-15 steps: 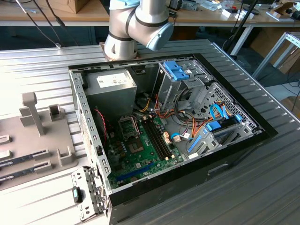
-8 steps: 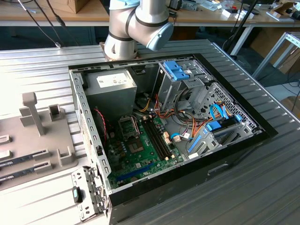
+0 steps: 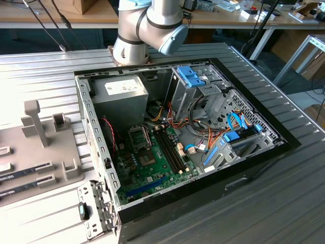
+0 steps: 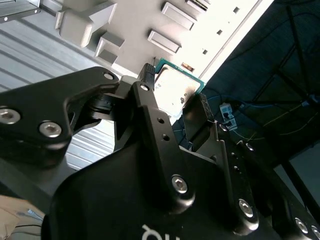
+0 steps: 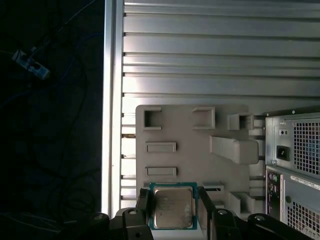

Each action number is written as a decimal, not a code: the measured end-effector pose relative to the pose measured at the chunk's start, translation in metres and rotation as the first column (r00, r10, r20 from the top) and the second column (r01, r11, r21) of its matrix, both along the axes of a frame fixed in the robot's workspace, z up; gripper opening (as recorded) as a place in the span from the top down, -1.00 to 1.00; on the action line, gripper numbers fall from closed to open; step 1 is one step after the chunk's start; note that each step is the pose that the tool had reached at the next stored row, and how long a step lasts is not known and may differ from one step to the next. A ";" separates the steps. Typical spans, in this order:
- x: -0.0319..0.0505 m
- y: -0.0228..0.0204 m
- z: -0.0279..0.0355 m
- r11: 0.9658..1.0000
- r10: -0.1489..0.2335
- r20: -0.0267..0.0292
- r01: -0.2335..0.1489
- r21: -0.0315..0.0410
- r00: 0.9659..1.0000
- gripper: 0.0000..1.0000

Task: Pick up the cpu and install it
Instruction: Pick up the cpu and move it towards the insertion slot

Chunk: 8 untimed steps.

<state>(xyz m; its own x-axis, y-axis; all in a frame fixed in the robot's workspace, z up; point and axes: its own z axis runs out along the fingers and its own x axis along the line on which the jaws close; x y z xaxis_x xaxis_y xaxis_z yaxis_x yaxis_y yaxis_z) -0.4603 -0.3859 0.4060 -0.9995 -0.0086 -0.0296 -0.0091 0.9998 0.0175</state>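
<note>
Ribbed metal tbl (image 3: 254, 213), wood benches (image 3: 30, 20) at back

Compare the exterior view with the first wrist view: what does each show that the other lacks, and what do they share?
Exterior view: the arm and its upper joints, and the open inside of the computer case, with motherboard, memory slots and power supply. First wrist view: the cpu clamped in the gripper, with the gray fixture tray beyond it, plus the case's rear panel. Shared: the tray, the ribbed metal table and the case itself.
</note>
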 end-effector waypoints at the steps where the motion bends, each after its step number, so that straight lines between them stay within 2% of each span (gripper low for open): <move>1: 0.0000 0.0000 0.0008 1.000 0.000 0.000 0.000 0.000 1.000 0.05; 8: 0.0000 0.0000 0.0070 1.000 0.000 0.000 0.000 0.000 1.000 0.05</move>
